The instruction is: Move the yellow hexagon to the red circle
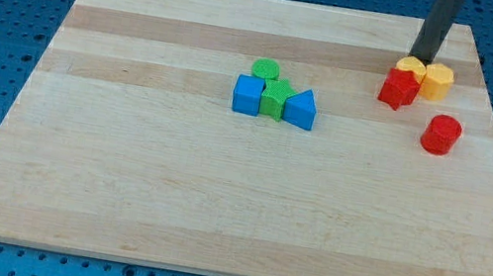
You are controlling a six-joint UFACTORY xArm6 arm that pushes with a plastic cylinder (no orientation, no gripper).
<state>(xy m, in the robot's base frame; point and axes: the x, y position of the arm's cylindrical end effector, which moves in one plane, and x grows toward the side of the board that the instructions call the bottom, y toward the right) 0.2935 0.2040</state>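
Observation:
The yellow hexagon [438, 81] sits near the view's top right, touching a second yellow block [409, 67] on its left. A red star-like block [398, 87] sits just below that second yellow block. The red circle [441, 134] lies apart, below and slightly right of the hexagon. My tip [423, 60] is at the top edge of the two yellow blocks, right between them, touching or nearly touching them.
A cluster sits mid-board: a blue cube [248, 95], a green circle [265, 69], a green block [276, 98] and a blue triangle-like block [300, 110]. The wooden board [215, 203] ends close to the right of the red circle.

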